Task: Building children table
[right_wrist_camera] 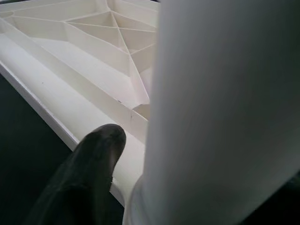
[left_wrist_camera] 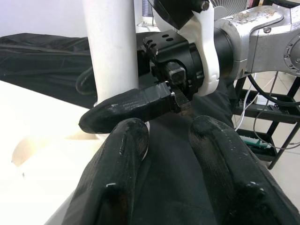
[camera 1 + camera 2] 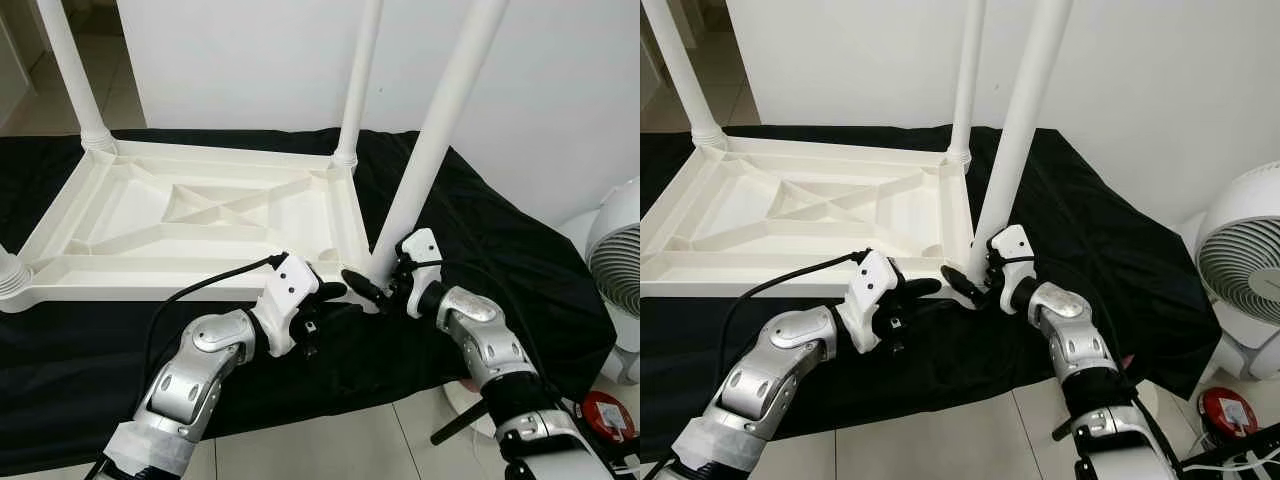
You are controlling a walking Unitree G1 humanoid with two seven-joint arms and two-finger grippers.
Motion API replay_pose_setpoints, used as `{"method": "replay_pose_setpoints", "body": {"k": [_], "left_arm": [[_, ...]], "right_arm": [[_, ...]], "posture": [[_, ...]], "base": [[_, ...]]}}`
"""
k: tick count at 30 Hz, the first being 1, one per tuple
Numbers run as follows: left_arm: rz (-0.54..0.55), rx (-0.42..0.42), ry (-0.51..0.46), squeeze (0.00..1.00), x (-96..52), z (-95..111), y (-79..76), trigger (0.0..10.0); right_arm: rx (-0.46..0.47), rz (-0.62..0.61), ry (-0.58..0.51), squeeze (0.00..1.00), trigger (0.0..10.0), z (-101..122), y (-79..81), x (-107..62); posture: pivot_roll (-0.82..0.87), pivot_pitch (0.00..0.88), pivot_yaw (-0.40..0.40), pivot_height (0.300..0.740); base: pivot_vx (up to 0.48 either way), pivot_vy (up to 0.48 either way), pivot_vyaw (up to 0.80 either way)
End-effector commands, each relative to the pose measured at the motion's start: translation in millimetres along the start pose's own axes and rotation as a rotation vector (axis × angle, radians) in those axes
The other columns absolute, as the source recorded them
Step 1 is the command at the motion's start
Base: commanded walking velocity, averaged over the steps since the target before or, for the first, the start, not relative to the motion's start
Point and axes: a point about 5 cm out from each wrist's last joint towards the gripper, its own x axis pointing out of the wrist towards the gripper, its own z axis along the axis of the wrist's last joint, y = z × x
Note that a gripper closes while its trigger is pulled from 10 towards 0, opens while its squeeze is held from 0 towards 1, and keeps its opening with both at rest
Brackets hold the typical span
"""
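A white plastic children's table (image 3: 130,262) lies upside down on a black cloth (image 3: 500,260). Legs stand up from its far corners, and a leg base shows at the near left edge. At the near right corner a long white leg (image 3: 440,130) leans slightly in its socket. My right gripper (image 3: 374,284) is open around the base of that leg (image 1: 225,108), one finger (image 1: 96,159) in front and one behind. My left gripper (image 3: 326,298) hovers just left of it over the cloth at the table's near edge, fingers (image 2: 126,140) open with nothing between them.
A white fan (image 3: 615,275) stands on the tiled floor to the right, with a red round object (image 3: 605,412) below it. A white wall rises behind the table. A black wire rack (image 2: 267,131) stands beyond the cloth.
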Motion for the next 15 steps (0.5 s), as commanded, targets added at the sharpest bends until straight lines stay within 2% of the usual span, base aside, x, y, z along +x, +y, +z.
{"method": "replay_pose_setpoints", "body": {"k": [1, 15], "left_arm": [[0.036, 0.008, -0.005, 0.0, 1.2, 1.4, 0.8, 10.0], [0.023, 0.006, -0.005, 0.0, 3.0, -0.7, -1.3, 10.0]], "right_arm": [[0.006, 0.063, 0.032, 0.0, 0.0, -7.5, 7.8, 4.2], [0.022, 0.044, 0.028, 0.0, 0.0, -14.9, 0.9, -3.2]], "posture": [[0.05, 0.011, -0.083, 0.74], [0.04, 0.007, -0.077, 0.74]], "base": [[0.0, 0.0, 0.0], [0.0, 0.0, 0.0]]}}
